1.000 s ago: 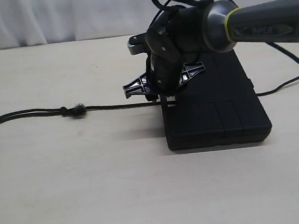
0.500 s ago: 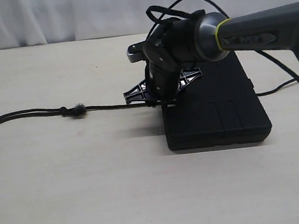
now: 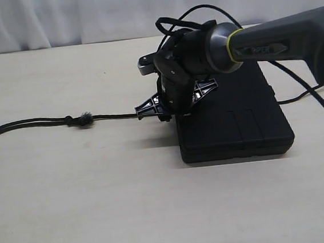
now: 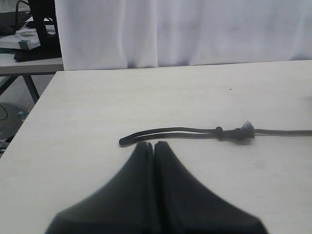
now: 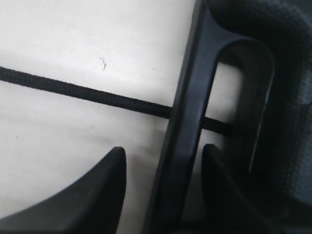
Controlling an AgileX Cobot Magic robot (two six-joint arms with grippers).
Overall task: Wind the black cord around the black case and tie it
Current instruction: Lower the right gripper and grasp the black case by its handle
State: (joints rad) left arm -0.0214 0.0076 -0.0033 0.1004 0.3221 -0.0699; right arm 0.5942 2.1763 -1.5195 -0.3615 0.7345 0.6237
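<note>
The black case (image 3: 236, 120) lies flat on the table, right of centre. The black cord (image 3: 35, 121) runs along the table from the far left, past its knot and grey tuft (image 3: 83, 119), to the case's left edge. In the right wrist view the cord (image 5: 73, 88) passes under the case's handle bar (image 5: 192, 97) and into the slot. My right gripper (image 3: 171, 109) hangs open at that edge, and in its wrist view the right gripper (image 5: 165, 150) has one finger on each side of the bar. My left gripper (image 4: 153, 145) is shut and empty, held well above the table.
A thin black strand (image 3: 305, 92) leaves the case's right side across the table. The right arm's cables (image 3: 315, 104) loop above and behind the case. White curtain lines the table's far edge. Beyond the table's corner stands other furniture (image 4: 29, 44).
The right gripper has moved down over the case's handle edge. The cord, case and left gripper have not moved.
</note>
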